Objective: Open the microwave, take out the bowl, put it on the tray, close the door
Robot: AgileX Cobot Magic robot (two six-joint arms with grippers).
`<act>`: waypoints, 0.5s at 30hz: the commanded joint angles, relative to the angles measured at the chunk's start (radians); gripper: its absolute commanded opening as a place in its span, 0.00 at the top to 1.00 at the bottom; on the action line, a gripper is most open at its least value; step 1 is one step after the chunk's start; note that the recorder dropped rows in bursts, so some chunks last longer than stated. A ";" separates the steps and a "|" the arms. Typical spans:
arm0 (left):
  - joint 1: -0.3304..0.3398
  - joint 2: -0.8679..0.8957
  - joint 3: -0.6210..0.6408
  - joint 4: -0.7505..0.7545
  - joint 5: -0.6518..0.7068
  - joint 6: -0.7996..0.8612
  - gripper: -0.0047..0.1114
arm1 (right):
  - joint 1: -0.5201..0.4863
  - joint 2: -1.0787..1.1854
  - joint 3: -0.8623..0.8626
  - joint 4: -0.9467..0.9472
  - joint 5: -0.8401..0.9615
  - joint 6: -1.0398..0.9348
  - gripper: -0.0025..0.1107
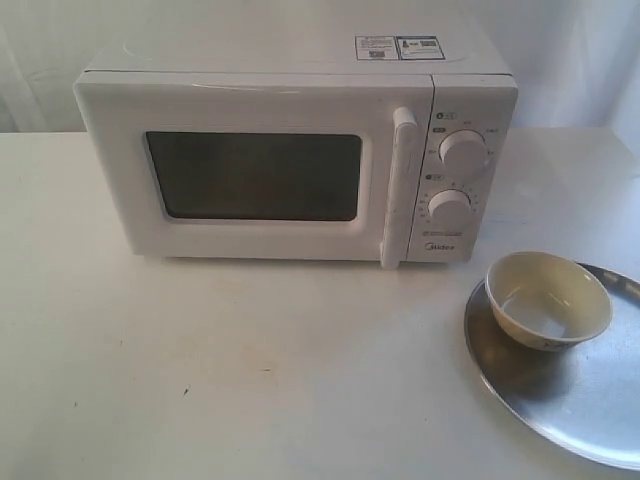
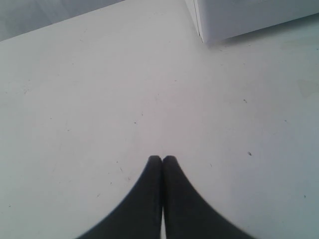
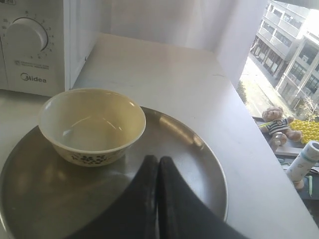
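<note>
The white microwave (image 1: 290, 150) stands at the back of the table with its door (image 1: 250, 175) shut flat and the bar handle (image 1: 398, 185) upright. The cream-beige bowl (image 1: 548, 300) sits upright on the silver tray (image 1: 580, 400) at the right front; both also show in the right wrist view, bowl (image 3: 92, 124) on tray (image 3: 189, 149). My right gripper (image 3: 158, 159) is shut and empty, held high and well back from the bowl. My left gripper (image 2: 162, 159) is shut and empty above bare table, well back from the microwave. Neither gripper shows in the exterior view.
The table (image 1: 250, 370) is white. Its right edge (image 3: 259, 149) drops off beside the tray, and beyond it lie a teddy bear (image 3: 276, 127) and a white bottle (image 3: 304, 164). Two round knobs (image 1: 462, 150) face front on the microwave.
</note>
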 commanded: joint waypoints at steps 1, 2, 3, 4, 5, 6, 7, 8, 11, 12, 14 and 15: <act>-0.004 -0.004 -0.004 -0.004 0.002 -0.002 0.96 | -0.005 -0.007 0.004 -0.007 -0.002 -0.017 0.98; -0.004 -0.004 -0.004 -0.004 0.002 -0.002 0.96 | -0.005 -0.007 0.004 -0.007 -0.002 -0.017 0.98; -0.004 -0.004 -0.004 -0.004 0.002 -0.002 0.96 | -0.005 -0.007 0.004 -0.007 -0.002 -0.017 0.98; -0.004 -0.004 -0.004 -0.004 0.002 -0.002 0.96 | -0.005 -0.007 0.004 -0.007 -0.002 -0.017 0.98; -0.004 -0.004 -0.004 -0.004 0.002 -0.002 0.96 | -0.005 -0.007 0.004 -0.007 -0.002 -0.017 0.98; -0.004 -0.004 -0.004 -0.004 0.002 -0.002 0.96 | -0.005 -0.007 0.004 -0.007 -0.002 -0.017 0.98; -0.004 -0.004 -0.004 -0.004 0.002 -0.002 0.96 | -0.005 -0.007 0.004 -0.007 -0.002 -0.010 0.98; -0.004 -0.004 -0.004 -0.004 0.002 -0.002 0.96 | -0.005 -0.007 0.004 -0.007 -0.002 -0.010 0.98; -0.004 -0.004 -0.004 -0.004 0.002 -0.002 0.96 | -0.005 -0.007 0.004 -0.007 -0.002 -0.010 0.98; -0.004 -0.004 -0.004 -0.004 0.002 -0.002 0.96 | -0.005 -0.007 0.004 -0.007 -0.002 -0.010 0.98; -0.004 -0.004 -0.004 -0.004 0.002 -0.002 0.96 | -0.005 -0.007 0.004 -0.007 -0.002 -0.010 0.98; -0.004 -0.004 -0.004 -0.004 0.002 -0.002 0.96 | -0.005 -0.007 0.004 -0.007 -0.002 -0.010 0.98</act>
